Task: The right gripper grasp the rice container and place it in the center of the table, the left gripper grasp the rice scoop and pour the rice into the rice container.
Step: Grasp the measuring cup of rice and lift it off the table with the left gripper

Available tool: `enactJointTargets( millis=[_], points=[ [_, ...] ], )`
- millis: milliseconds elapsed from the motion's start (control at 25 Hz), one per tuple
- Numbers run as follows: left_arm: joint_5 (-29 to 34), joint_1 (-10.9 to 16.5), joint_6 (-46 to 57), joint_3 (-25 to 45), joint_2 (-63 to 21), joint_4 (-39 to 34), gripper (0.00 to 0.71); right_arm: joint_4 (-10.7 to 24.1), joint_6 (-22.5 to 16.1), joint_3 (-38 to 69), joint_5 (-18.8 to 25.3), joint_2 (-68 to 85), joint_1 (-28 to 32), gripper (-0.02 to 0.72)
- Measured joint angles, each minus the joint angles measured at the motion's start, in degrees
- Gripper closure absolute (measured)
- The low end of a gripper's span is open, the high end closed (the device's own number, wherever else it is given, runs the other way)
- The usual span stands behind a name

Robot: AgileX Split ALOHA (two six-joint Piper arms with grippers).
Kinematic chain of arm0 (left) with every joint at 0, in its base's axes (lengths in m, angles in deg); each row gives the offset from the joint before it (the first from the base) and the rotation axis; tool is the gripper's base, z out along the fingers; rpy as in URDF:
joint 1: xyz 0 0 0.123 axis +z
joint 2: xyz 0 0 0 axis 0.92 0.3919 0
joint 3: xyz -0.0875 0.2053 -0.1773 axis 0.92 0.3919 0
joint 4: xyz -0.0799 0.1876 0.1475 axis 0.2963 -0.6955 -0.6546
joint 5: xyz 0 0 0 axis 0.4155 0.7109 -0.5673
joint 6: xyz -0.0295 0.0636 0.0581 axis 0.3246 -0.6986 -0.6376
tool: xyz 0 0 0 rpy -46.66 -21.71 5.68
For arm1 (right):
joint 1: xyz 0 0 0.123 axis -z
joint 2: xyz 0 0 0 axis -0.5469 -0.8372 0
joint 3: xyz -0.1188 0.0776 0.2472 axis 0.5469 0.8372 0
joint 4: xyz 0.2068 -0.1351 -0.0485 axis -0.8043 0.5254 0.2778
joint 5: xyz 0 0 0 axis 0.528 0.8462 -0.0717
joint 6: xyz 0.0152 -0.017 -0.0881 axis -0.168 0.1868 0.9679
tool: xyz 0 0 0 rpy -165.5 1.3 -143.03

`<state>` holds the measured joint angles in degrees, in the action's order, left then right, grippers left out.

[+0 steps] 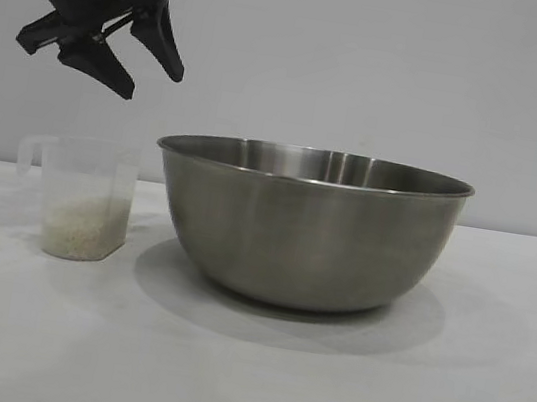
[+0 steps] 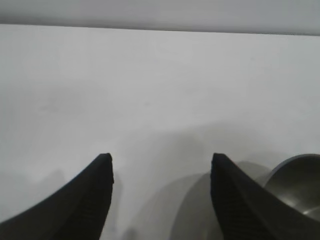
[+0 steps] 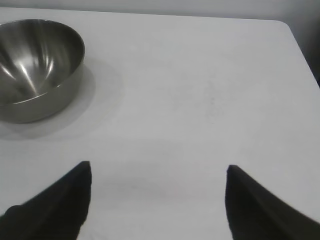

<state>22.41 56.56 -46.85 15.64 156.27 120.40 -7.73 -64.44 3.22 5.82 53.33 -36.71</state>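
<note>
The rice container [image 1: 307,229], a wide steel bowl, stands on the white table [image 1: 341,394] near its middle; it also shows in the right wrist view [image 3: 35,65] and at the edge of the left wrist view [image 2: 300,180]. The rice scoop [image 1: 85,196], a clear cup with its handle turned away from the bowl, stands just left of the bowl with rice [image 1: 83,229] in its bottom. My left gripper [image 1: 152,85] hangs open and empty above the scoop, also seen in its own view [image 2: 161,159]. My right gripper [image 3: 159,167] is open and empty over bare table, away from the bowl, and is out of the exterior view.
The table's far edge [image 2: 160,27] and its rounded corner [image 3: 285,25] show in the wrist views. A plain grey wall [image 1: 389,67] stands behind the table.
</note>
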Motion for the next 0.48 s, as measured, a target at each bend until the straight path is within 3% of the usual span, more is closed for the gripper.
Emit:
enactJointTargets(
  millis=[320, 480],
  points=[
    [1.0, 0.0, -0.7, 0.0, -9.8, -15.3, 0.312, 0.0, 0.0, 0.0, 0.0, 0.0, 0.0, 0.226],
    [2.4, 0.0, 6.0, 0.0, -16.0, -22.3, 0.312, 0.1, 0.0, 0.0, 0.0, 0.0, 0.0, 0.226]
  ],
)
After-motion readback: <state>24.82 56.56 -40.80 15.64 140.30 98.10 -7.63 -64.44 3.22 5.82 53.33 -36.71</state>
